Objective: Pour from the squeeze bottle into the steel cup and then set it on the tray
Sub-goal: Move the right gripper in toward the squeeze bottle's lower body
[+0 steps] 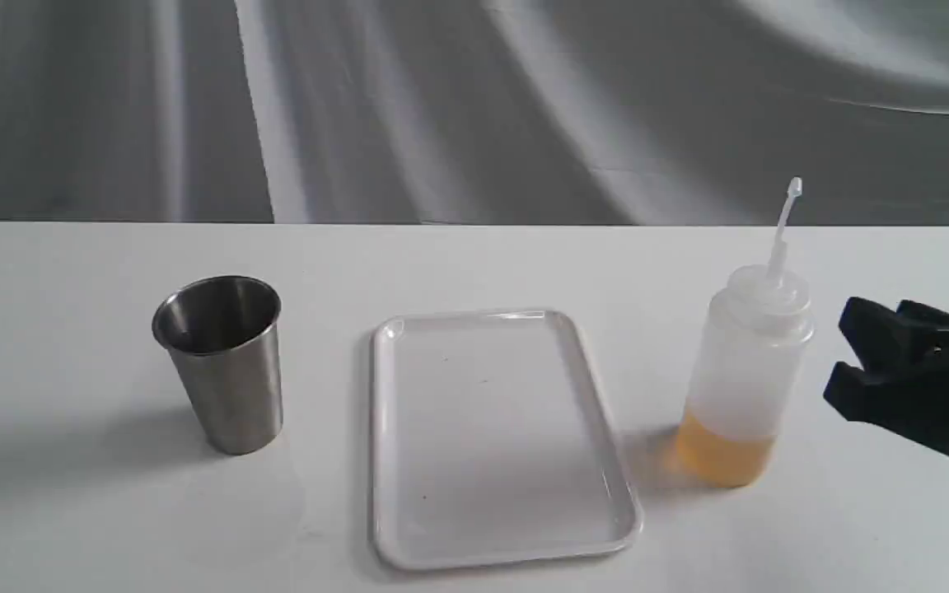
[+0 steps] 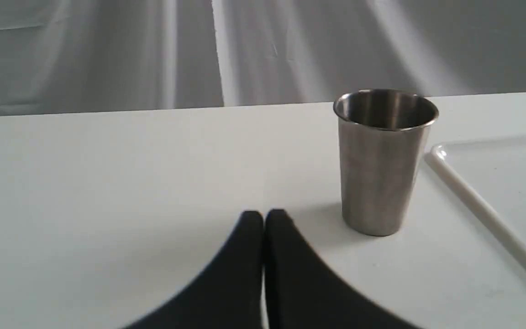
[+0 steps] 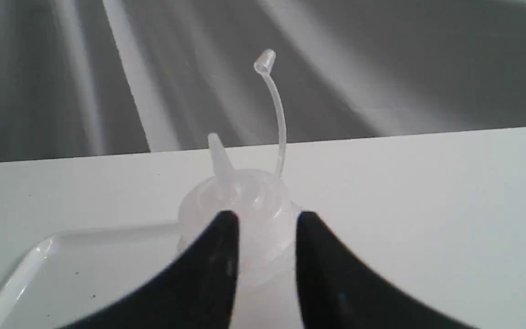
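Observation:
The squeeze bottle (image 1: 745, 371) stands upright on the table right of the tray (image 1: 606, 461), amber liquid at its bottom, its cap strap sticking up. My right gripper (image 1: 841, 354) hovers just right of the bottle, partly open, a gap apart from it. In the right wrist view the bottle (image 3: 244, 196) sits beyond the parted fingertips of the right gripper (image 3: 267, 219). The steel cup (image 1: 226, 362) stands upright left of the tray. In the left wrist view my left gripper (image 2: 264, 217) is shut and empty, short of the cup (image 2: 381, 160).
A grey draped cloth hangs behind the white table (image 1: 71, 511). The tray's rim (image 2: 482, 210) lies just beside the cup. The table's far edge runs behind all three objects.

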`<state>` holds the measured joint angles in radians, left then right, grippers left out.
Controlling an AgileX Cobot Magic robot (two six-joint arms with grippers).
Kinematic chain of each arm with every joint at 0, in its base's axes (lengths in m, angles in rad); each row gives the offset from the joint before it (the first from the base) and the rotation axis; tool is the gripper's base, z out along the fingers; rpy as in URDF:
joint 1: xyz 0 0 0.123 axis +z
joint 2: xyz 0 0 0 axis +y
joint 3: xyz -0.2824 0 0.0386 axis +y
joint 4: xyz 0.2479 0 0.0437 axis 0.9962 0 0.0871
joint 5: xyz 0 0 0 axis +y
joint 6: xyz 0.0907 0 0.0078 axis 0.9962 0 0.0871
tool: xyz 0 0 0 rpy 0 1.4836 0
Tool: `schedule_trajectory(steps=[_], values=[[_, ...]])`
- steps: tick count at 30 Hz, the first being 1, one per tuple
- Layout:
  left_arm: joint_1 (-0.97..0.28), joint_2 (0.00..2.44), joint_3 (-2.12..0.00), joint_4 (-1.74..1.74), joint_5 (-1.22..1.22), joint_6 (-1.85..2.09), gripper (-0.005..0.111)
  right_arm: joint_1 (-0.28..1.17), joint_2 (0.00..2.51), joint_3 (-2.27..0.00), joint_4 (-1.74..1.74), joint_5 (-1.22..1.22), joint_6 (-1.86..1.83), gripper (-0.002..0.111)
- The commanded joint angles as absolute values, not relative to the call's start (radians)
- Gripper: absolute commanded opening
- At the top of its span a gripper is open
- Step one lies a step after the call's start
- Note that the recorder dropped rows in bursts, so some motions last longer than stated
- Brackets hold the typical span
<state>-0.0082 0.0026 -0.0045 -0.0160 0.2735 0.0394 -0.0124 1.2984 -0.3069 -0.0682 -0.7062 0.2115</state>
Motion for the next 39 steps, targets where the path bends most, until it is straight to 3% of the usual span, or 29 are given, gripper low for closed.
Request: schedule_trajectory(steps=[1,2,4,13,21,39], values=[[-0.014,0.0,0.0,-0.017,0.266,0.035,0.0,-0.008,1.334,-0.298,-0.122,-0.72,0.217,0.067],[-0.014,0.0,0.0,-0.017,0.266,0.035,0.0,-0.008,1.344,-0.298,-0.142,-0.72,0.217,0.083],[-0.014,0.0,0.0,-0.017,0.266,0.035,0.0,-0.008,1.369,-0.298,-0.16,-0.72,0.217,0.105],[-0.014,0.0,0.0,-0.017,0.266,0.037,0.0,-0.008,1.415,-0.298,-0.18,-0.767,0.3,0.105],[-0.014,0.0,0.0,-0.017,0.266,0.037,0.0,-0.008,1.443,-0.298,-0.18,-0.766,0.15,0.105],[-0.014,0.0,0.0,-0.017,0.266,0.036,0.0,-0.008,1.749,-0.321,-0.182,-0.97,0.104,0.105]])
